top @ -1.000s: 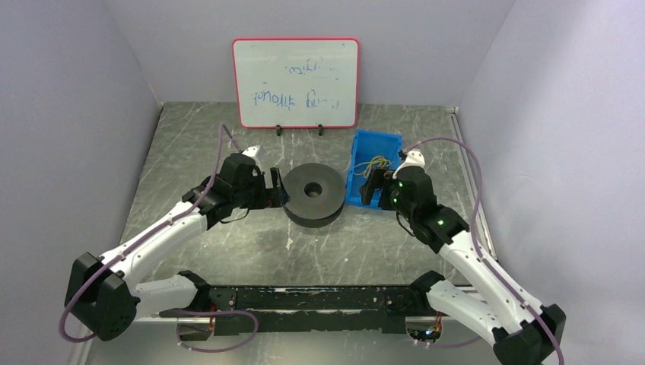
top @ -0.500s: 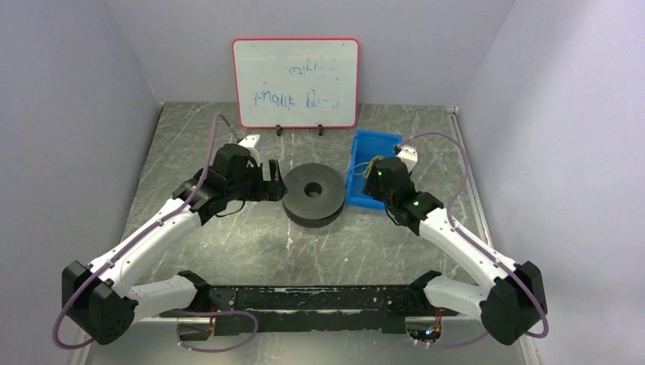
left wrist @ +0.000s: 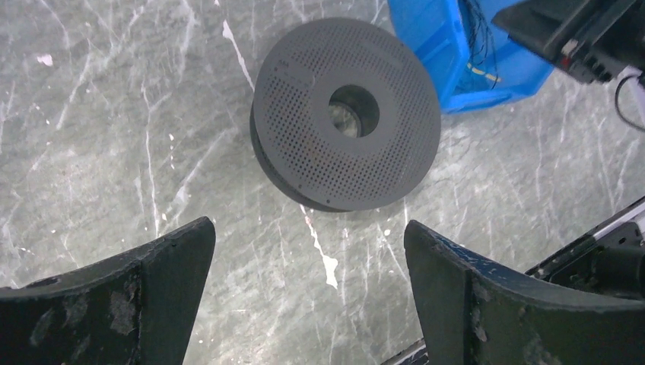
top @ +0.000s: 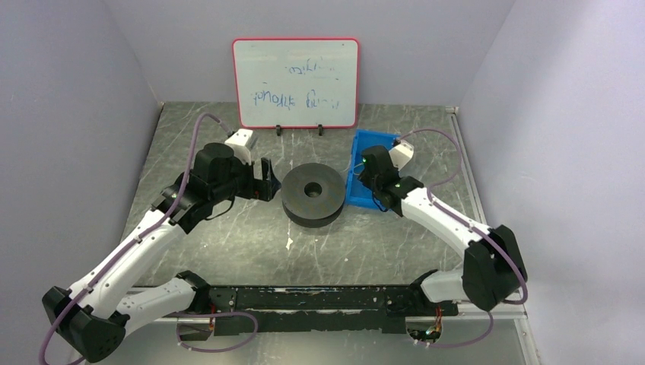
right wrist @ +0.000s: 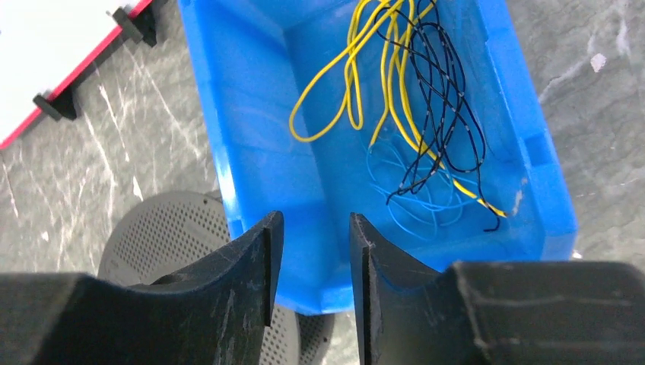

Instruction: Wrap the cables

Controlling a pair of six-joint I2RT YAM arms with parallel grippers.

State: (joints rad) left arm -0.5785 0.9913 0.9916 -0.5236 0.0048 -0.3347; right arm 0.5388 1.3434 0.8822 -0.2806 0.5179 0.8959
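While right hand (right wrist: 313, 220) hangs narrowly parted over bin (right wrist: 228, 114) edge, cables (right wrist: 351, 91) beyond, left hand (left wrist: 308, 228) spread

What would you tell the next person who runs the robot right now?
Left pincer: wide open, empty, beside the grey spool.
Right pincer: half closed, gripping nothing visible, over the near wall of the blue bin.
Wires: all loose in a tangle inside the bin.
Done: nothing wrapped yet.
Left to do: pick out a wire and wind it, probably onto the spool.
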